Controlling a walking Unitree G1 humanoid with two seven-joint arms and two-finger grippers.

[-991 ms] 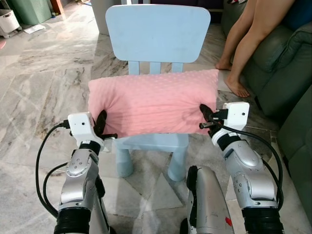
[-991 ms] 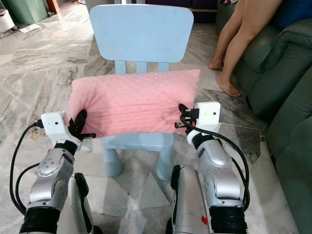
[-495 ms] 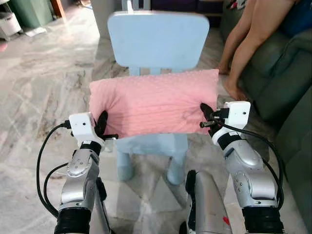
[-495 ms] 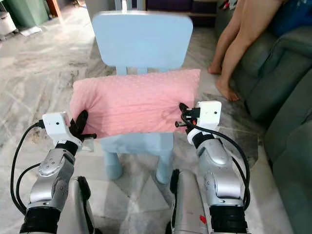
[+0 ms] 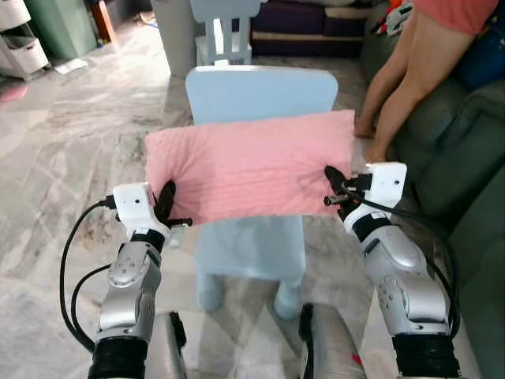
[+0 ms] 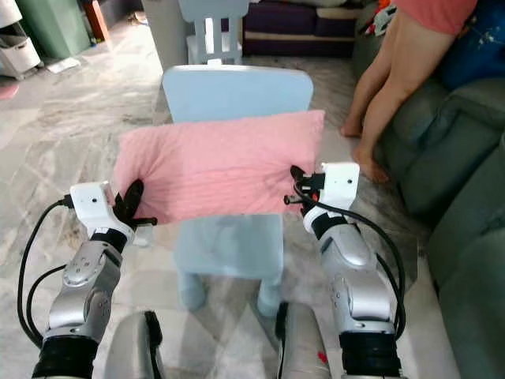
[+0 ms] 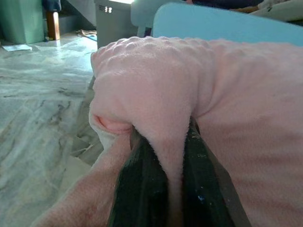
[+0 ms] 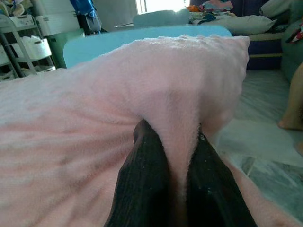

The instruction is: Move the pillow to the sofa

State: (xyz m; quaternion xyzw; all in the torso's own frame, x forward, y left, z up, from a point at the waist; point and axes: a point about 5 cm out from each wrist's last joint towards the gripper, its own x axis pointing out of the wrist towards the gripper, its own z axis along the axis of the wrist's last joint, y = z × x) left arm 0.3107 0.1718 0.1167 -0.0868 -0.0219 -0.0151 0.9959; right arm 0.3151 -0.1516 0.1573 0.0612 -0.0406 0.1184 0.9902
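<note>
— Both grippers are at work nearest the camera, yes?

— Yes. The left gripper (image 5: 167, 207) pinches a fold at the left end of the soft pink dimpled-fabric pillow (image 5: 251, 164), its black fingers (image 7: 142, 184) closed with cloth squeezed between them. The right gripper (image 5: 335, 188) does the same at the right end, fingers (image 8: 147, 175) clamped narrow on a ridge of the fabric.

— And where is the pillow itself?

— Held stretched between the two silver arms, in front of the pale blue plastic child's chair (image 5: 260, 93). The chair's seat shows below the pillow's lower edge and its backrest above; the pillow is clear of the seat.

— Beyond that?

— Grey-veined marble floor (image 5: 71, 134) all round. To the right, a dark green leather sofa (image 6: 461, 134) with a person's bare legs (image 5: 390, 103) against it. Farther back, a second pale blue chair (image 5: 223, 31).
</note>
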